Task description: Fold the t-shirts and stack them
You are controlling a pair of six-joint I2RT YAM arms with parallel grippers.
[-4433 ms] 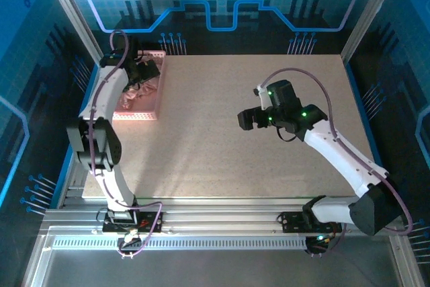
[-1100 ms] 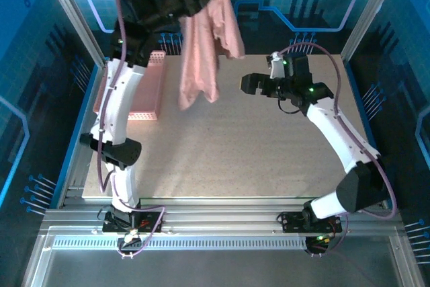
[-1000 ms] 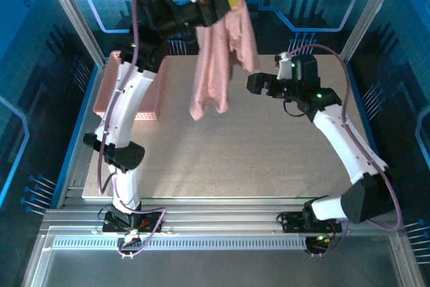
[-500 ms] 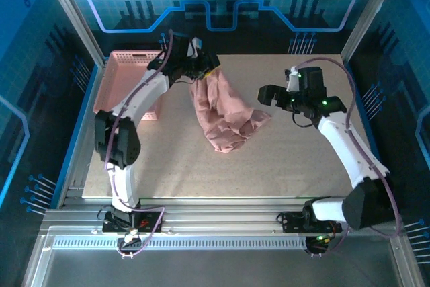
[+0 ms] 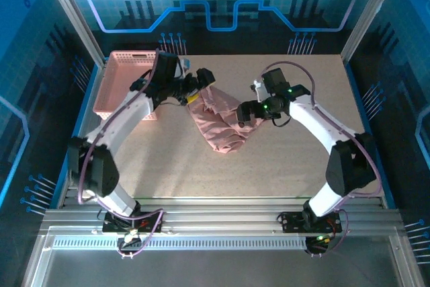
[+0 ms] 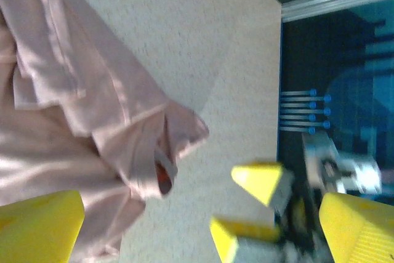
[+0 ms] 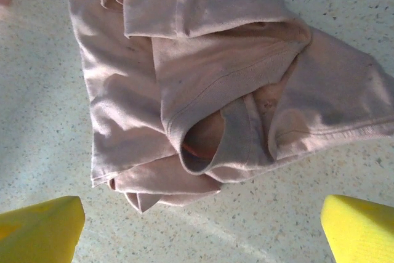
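A dusty-pink t-shirt (image 5: pixel 218 126) lies crumpled on the table's middle, its collar (image 7: pixel 206 143) turned up and its chest print hidden. My left gripper (image 5: pixel 203 80) hovers open at the shirt's far left edge; in the left wrist view the left gripper (image 6: pixel 197 229) has the shirt (image 6: pixel 92 121) reaching toward one yellow finger (image 6: pixel 40 226) without being held. My right gripper (image 5: pixel 245 113) hangs open over the shirt's right edge. In the right wrist view the right gripper (image 7: pixel 200 229) is spread wide above the bunched shirt (image 7: pixel 203 72). Nothing is gripped.
A rigid pink lattice basket (image 5: pixel 127 82) stands at the table's far left, just behind my left arm. Bare speckled tabletop (image 5: pixel 222 173) lies in front of the shirt. Aluminium frame posts (image 5: pixel 366 11) bound the table's corners.
The left gripper carried the shirt out of the basket, swung it high, lowered it onto the table and let go. The right arm came in from the right to the shirt's edge.
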